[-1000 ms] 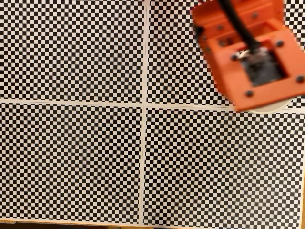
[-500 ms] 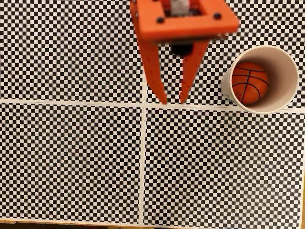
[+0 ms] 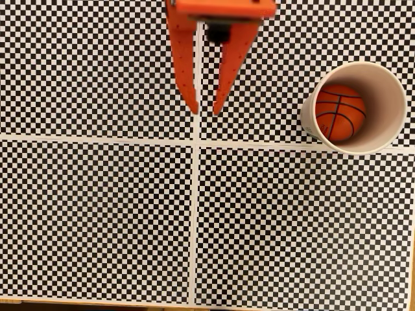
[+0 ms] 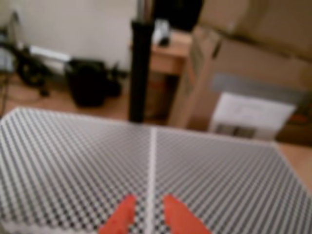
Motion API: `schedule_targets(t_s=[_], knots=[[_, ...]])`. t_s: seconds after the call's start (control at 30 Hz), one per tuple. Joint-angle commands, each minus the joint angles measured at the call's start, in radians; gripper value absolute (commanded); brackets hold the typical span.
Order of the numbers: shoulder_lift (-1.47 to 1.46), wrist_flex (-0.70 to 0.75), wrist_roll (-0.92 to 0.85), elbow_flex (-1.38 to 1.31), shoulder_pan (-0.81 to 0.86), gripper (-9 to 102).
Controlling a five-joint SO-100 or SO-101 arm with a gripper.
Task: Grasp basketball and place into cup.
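Observation:
The basketball, orange-red with black seams, lies inside the cream-white paper cup, which stands upright at the right of the fixed view. My orange gripper hangs at the top centre of that view, well left of the cup, its two fingers slightly apart with nothing between them. In the wrist view the gripper shows only as two orange fingertips at the bottom edge, either side of a white line; neither cup nor ball appears there.
A black-and-white checkerboard sheet covers the table, split by white lines into four panels. In the wrist view, beyond the far table edge, stand a dark pole, cardboard boxes and dark clutter on the floor.
The gripper left the cup, swung left to the top centre, then drew back toward the top edge. The ball rests in the cup, uncovered since half a second ago.

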Motion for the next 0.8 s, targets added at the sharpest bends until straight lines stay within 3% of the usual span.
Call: schedule_targets(t_s=[0.0, 0.43, 0.77], knots=[[0.017, -0.006, -0.009, 0.023, 0.02, 0], [0.017, -0.003, 0.063, 0.253, 0.067, 0], [0.017, 0.316, 0.141, 0.253, 0.083, 0]])
